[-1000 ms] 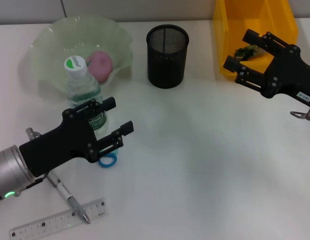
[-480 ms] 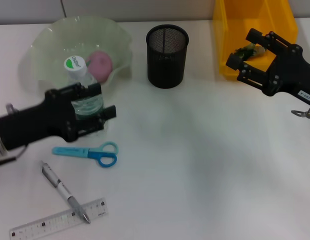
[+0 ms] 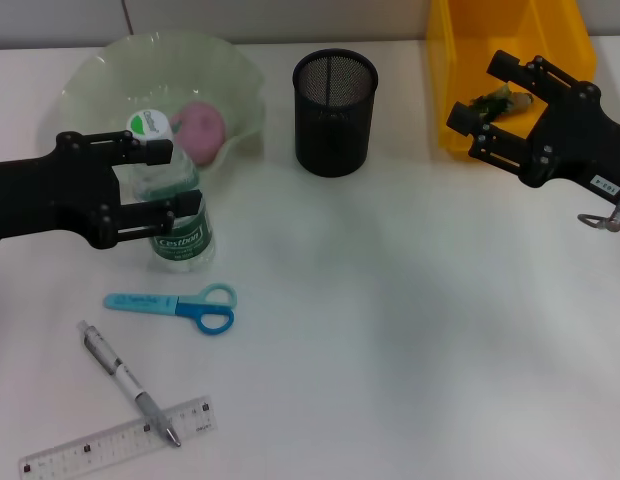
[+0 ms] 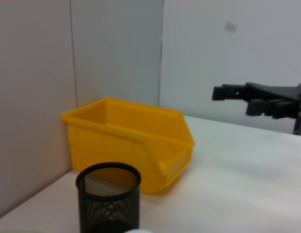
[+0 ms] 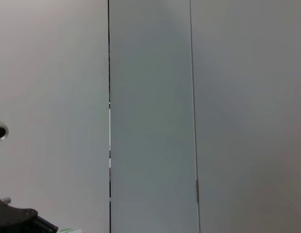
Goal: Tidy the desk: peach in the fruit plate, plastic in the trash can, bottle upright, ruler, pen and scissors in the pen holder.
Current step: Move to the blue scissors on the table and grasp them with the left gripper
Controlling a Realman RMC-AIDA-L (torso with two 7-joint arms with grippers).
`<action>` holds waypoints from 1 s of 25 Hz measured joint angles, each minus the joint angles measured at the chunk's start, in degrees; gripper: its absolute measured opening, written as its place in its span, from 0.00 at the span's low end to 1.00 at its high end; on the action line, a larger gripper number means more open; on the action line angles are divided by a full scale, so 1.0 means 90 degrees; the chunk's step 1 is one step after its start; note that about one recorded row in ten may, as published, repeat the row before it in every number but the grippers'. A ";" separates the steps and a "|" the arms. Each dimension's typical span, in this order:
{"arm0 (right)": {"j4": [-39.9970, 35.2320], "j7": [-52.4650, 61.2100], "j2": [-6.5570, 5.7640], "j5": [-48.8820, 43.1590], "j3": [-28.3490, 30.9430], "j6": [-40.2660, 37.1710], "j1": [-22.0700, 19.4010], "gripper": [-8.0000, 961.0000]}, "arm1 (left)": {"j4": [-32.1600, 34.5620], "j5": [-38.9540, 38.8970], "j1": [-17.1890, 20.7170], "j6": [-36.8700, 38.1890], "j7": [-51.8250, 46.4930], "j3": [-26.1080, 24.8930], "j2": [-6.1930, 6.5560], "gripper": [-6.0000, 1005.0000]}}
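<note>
Left gripper (image 3: 162, 180), fingers apart, brackets the upright bottle (image 3: 170, 205); scissors (image 3: 175, 303) lie just beside the bottle, nearer this arm.

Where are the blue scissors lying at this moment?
In the head view the scissors lie flat on the robot's left, between the upright bottle and the pen.

I see a clear plastic bottle (image 3: 173, 205) with a green-and-white cap and green label, and a pink peach (image 3: 201, 129) in a pale translucent green wavy-rimmed plate (image 3: 90, 85). The mesh pen holder (image 3: 334, 98) is black, the plastic bin (image 3: 452, 60) bright yellow. Blue-handled scissors (image 3: 175, 304), a silver-grey pen (image 3: 126, 381) and a clear ruler (image 3: 115, 442) with dark markings lie on my white desk (image 3: 410, 330). Both grippers are matte black.
</note>
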 joint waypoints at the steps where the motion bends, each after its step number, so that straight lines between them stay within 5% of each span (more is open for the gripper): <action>1: 0.0000 -0.0004 0.0000 0.0000 0.0001 0.0000 0.0000 0.82 | 0.0013 0.0003 -0.0002 0.0066 -0.0032 -0.0066 -0.0010 0.66; 7: -0.0002 -0.0111 -0.0009 0.0000 0.0010 0.0000 -0.0010 0.82 | 0.0005 0.0029 0.0087 0.0278 0.0023 -0.0314 -0.0137 0.66; 25: 0.0157 -0.0156 -0.0001 -0.0002 -0.0069 -0.0020 0.0215 0.82 | 0.0292 0.1142 -0.0140 0.0540 -0.0390 -0.0344 -0.0146 0.65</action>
